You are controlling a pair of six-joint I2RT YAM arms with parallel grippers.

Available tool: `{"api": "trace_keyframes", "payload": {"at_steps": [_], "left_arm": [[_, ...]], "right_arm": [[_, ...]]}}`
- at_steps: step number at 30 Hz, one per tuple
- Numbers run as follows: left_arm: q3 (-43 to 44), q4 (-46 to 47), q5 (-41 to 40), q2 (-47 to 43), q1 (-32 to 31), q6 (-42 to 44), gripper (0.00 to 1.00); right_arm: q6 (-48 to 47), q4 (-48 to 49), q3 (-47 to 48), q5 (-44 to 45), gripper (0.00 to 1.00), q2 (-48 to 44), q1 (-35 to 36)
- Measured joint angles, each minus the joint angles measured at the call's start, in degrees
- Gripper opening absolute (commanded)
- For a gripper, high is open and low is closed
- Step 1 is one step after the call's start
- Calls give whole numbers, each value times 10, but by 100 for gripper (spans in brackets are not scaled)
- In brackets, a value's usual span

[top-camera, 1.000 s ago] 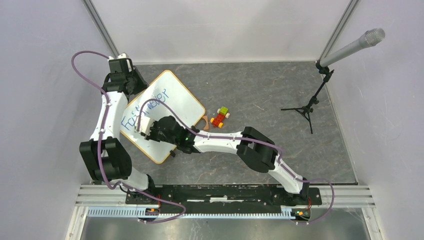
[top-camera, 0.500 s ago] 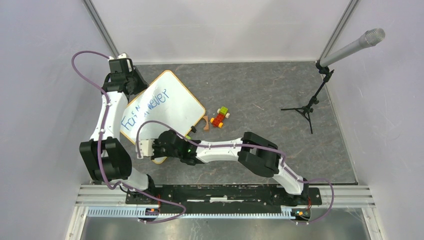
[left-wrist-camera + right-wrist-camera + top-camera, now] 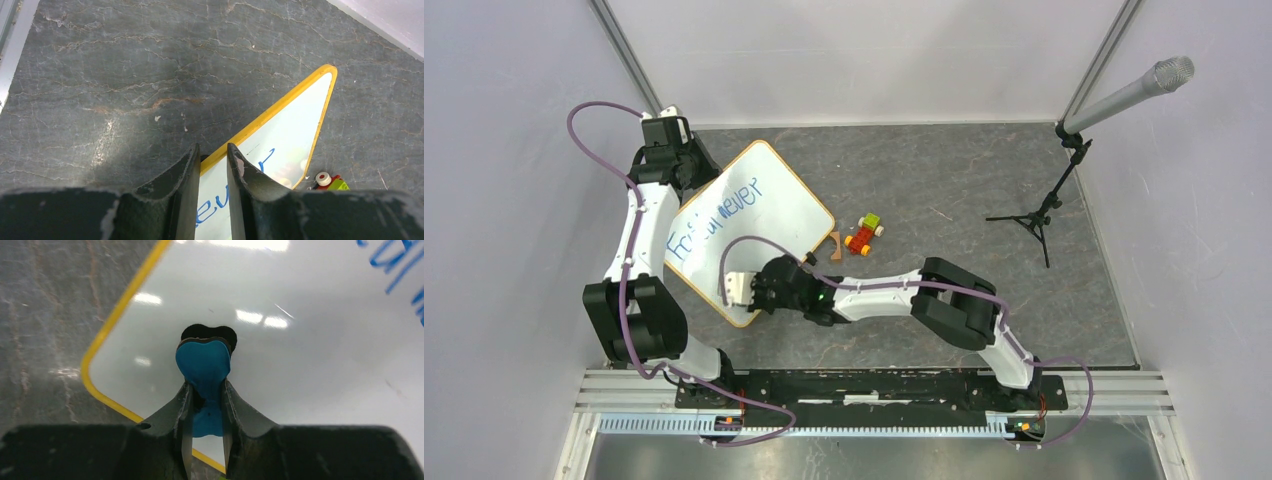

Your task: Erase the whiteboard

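The whiteboard (image 3: pixel 769 205) lies tilted on the grey table, white with an orange-yellow rim and blue handwriting (image 3: pixel 714 220) across it. My left gripper (image 3: pixel 686 172) is at its far-left edge. In the left wrist view its fingers (image 3: pixel 187 170) are closed astride the rim of the board (image 3: pixel 295 130). My right gripper (image 3: pixel 742 290) is over the board's near corner, shut on a blue eraser (image 3: pixel 203 362) that presses on the white surface (image 3: pixel 310 350). Blue writing (image 3: pixel 395 270) shows at the top right of that view.
A small toy car of coloured blocks (image 3: pixel 864 234) and a brown piece (image 3: pixel 835 243) lie just right of the board. A microphone (image 3: pixel 1129 92) on a black tripod stand (image 3: pixel 1039 215) is at the far right. Frame walls close in the table.
My right gripper with the eraser has swept from the board's middle toward the near edge, then right to the near corner. The left arm and the board have not moved.
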Motion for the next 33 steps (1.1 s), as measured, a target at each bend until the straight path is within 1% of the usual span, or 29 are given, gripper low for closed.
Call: {"api": "trace_keyframes", "payload": {"at_steps": [3,8,11,13,18,20,26,33], "left_arm": [[0,1,1,0,0,0,33],[0,2,8,0,0,0,32],[0,2,9,0,0,0,32],[0,2,9,0,0,0,32],[0,1,9,0,0,0,32],[0,1,9,0,0,0,32],[0,1,8,0,0,0,32],[0,0,8,0,0,0,32]], "right_arm": [[44,10,-16,1,23,-11,-29],[114,19,-11,-3,24,-18,-79],[134,-4,26,-1,24,-11,-89],[137,-20,74,4,24,7,-88],[118,-59,208,19,25,65,-64],[105,-68,242,20,25,82,-50],[56,-87,253,16,25,91,-16],[7,-109,260,10,25,96,5]]}}
